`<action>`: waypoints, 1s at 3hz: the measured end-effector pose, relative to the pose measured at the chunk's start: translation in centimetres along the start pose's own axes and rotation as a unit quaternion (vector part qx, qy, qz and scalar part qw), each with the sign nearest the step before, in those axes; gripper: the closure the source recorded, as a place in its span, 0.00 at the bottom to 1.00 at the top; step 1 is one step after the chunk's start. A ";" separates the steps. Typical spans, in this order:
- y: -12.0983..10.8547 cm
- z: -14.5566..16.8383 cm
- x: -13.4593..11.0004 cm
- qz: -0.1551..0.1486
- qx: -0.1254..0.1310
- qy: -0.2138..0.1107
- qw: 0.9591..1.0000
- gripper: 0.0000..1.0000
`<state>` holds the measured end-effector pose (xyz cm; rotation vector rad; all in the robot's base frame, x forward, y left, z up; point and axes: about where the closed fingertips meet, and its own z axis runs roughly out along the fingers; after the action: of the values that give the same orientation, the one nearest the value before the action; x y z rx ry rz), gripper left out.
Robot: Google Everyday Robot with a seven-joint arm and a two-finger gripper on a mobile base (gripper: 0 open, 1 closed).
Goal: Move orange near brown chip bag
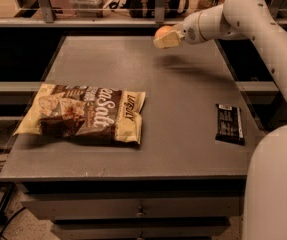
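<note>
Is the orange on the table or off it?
Off it: the gripper holds the orange above the far end of the table, shadow beneath.
</note>
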<state>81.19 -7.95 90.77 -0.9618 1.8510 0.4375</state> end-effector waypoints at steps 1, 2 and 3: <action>4.9 -0.3 -0.3 -0.034 -0.067 0.000 0.997 1.00; 10.3 -1.1 0.0 -0.077 -0.147 0.000 0.986 1.00; 15.4 -1.9 1.3 -0.113 -0.240 -0.003 0.964 1.00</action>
<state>67.79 -0.16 88.81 -1.4783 1.6326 0.7662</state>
